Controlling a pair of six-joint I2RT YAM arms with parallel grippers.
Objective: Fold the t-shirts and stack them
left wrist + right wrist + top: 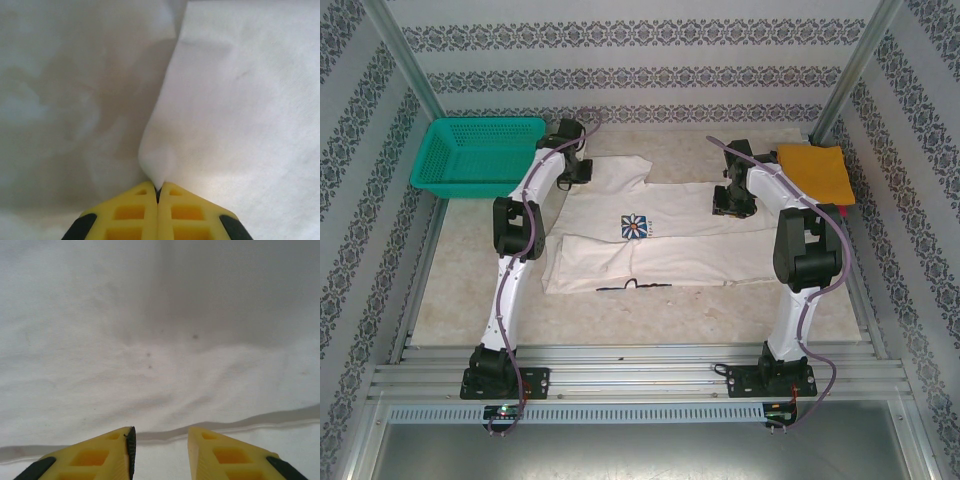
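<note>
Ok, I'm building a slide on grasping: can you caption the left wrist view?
Left gripper shut on a pinched edge of the white t-shirt.

Pale table (670,310), white t-shirt (650,255) spread flat; teal basket (485,123) far left, orange shirt (815,170) far right

From above, the left arm (525,200) is covering the left edge of the white t-shirt (660,255), and the right arm (790,230) is hiding its right end. The lettering beside the daisy print (636,226) is appearing too small to read. The left wrist picture's bottom edge is cutting off the left hand (158,192).
</note>
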